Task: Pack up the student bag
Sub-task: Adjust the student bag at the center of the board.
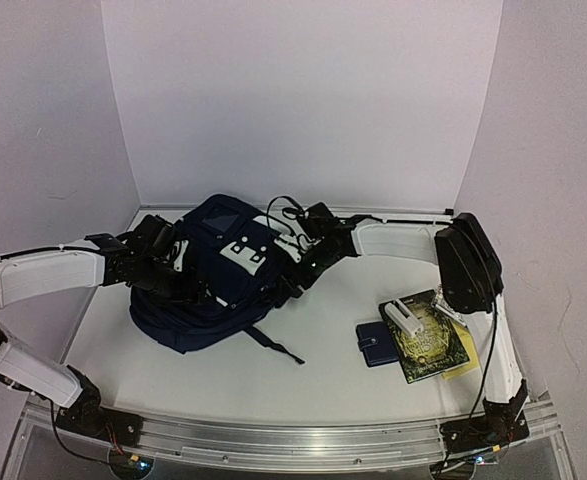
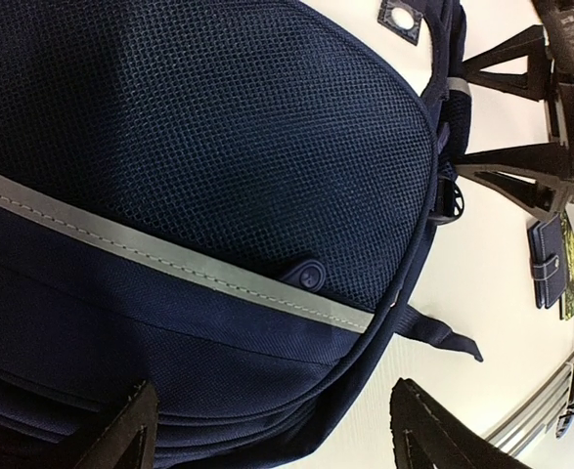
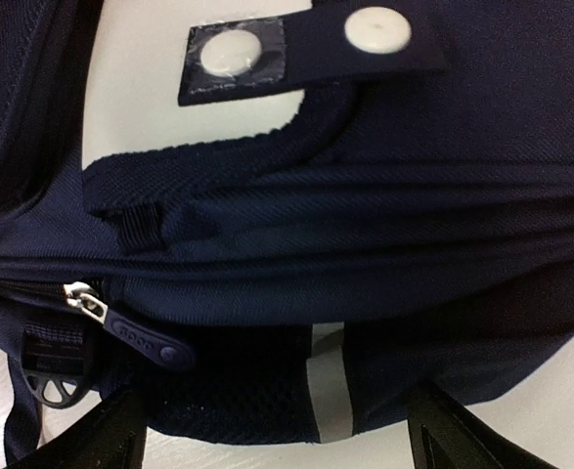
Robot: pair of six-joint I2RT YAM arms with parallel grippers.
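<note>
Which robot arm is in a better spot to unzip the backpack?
Probably the right. The right gripper is open and hovers at the backpack's closed zipper, with the pull tab just beside one finger. The left gripper, also open, faces the mesh side panel.

- Student bag (image 2: 218,147): cut off by left, top and bottom edges in left wrist view. It overruns the right wrist view, near fabric blurred.
- Left gripper (image 1: 173,272) and right gripper (image 1: 291,283): tips dark against dark bag in top view, so contact cannot be told.
- Right wrist fingers (image 3: 110,440): cropped by bottom edge.
- Book (image 1: 431,340): cover text too small to read.
- Yellow item (image 1: 465,362): mostly hidden under book.
- White object (image 1: 404,318) on book: too small to identify.
</note>
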